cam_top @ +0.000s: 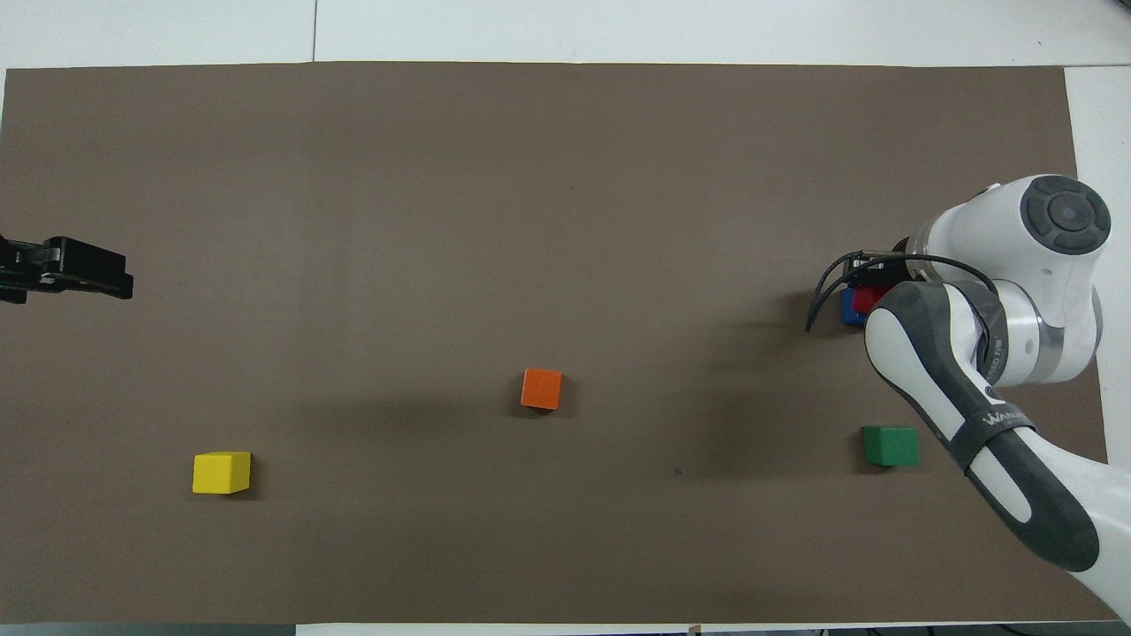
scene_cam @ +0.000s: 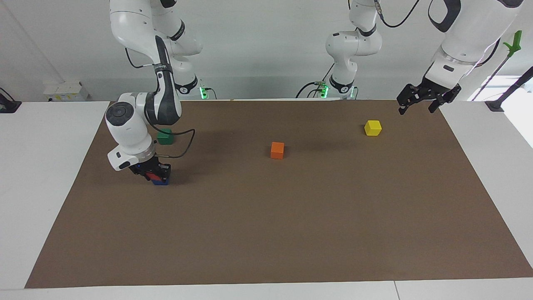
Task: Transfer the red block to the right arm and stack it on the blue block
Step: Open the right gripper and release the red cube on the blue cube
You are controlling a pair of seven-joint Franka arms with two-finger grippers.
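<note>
Right gripper [scene_cam: 155, 174] at lower left of the facing view, closed on the red block [scene_cam: 157, 179], red block sitting flat and square on the blue block [scene_cam: 162, 182], left gripper [scene_cam: 421, 101] waiting upper right, fingers spread, "WANA…" partly readable on right arm's band.

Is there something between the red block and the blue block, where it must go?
Nothing visible. The right claw has the red block directly on the blue block, at the right arm's end of the table. The green block sits apart, nearer to the robots. The left claw waits aside, over the mat's other end.
</note>
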